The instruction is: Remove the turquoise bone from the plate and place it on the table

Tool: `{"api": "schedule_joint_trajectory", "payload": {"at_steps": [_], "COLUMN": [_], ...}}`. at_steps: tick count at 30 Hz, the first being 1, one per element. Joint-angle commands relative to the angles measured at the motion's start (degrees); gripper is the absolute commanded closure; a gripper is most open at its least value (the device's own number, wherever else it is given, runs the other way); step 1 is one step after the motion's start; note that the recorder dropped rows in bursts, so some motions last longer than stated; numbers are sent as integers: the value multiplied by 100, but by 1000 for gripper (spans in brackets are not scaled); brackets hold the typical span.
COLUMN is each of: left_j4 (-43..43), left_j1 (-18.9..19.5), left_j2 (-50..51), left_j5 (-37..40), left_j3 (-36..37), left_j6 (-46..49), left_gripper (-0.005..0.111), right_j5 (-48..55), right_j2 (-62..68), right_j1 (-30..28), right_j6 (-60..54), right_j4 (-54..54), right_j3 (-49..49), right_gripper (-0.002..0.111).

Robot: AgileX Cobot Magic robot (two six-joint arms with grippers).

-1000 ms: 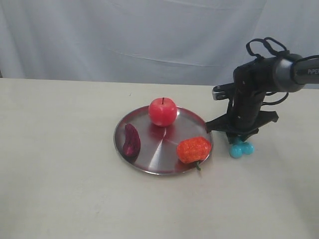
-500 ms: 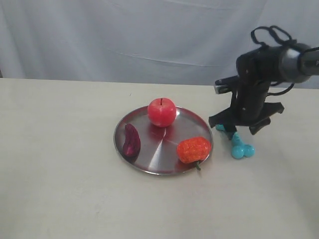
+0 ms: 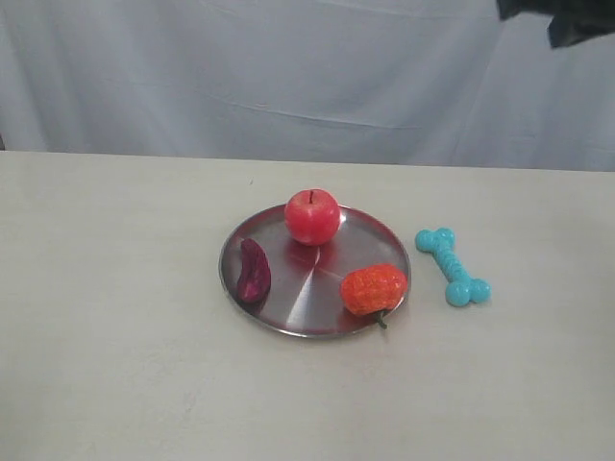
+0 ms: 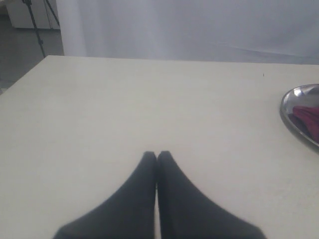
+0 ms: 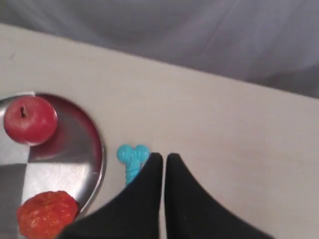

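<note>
Lying on the table (image 3: 115, 384) at the plate's (image 3: 307, 280) three o'clock, just off its rim, the bone (image 3: 453, 266) sits untouched, left gripper (image 4: 157, 158) and right gripper (image 5: 164, 160) both pinched together

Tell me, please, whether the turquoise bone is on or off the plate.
Off. The bone lies flat on the table, just beside the plate, with a visible gap between them.

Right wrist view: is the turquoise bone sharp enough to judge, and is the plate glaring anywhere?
Right wrist view: the turquoise bone is sharp, though the dark, soft-edged fingers hide one end. Exterior view: the plate mirrors the apple, no blown glare. Left wrist view: its rim gleams bright.
</note>
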Motion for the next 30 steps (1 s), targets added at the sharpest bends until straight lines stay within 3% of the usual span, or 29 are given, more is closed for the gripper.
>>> {"api": "schedule_joint_trajectory", "payload": {"at_steps": [1, 13, 20, 30], "left_j4": [-1, -1, -1, -24], "left_j1": [26, 26, 26, 26], "left_j2": [-7, -7, -7, -7], "left_j5": [-31, -31, -31, -31], "left_j3": [15, 15, 15, 15], "left_j6": [-24, -24, -24, -24], "left_gripper": [107, 107, 107, 107], "right_j5": [-363, -3358, -3436, -3262], "right_j2": [-1101, -4669, -5670, -6325], "right_j1": [-22, -22, -22, -22], "right_j6": [-37, 7, 7, 7], "right_j4": [-14, -224, -224, -224], "right_j3": [415, 3469, 4360, 4512], "right_gripper": [108, 108, 108, 108]}}
